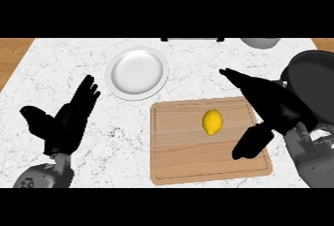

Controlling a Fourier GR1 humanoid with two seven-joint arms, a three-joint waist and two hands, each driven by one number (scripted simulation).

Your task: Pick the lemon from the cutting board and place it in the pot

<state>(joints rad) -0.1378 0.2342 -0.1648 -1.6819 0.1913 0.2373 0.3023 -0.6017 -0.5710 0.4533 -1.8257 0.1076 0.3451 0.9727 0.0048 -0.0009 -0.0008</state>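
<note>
A yellow lemon [212, 122] lies on the wooden cutting board [189, 154], in its upper middle part. My right hand [277, 106] hovers open just right of the lemon, fingers stretched up-left and thumb hanging down over the board's right side; it does not touch the fruit. The dark pot [313, 75] sits at the right edge, partly hidden behind that hand. My left hand [65, 121] rests open on the left of the counter, fingers up.
A white plate [137, 73] stands above and left of the board. A grey bowl [261, 42] and a dark object [192, 39] show at the far edge. Wooden surface borders the marble counter at both top corners.
</note>
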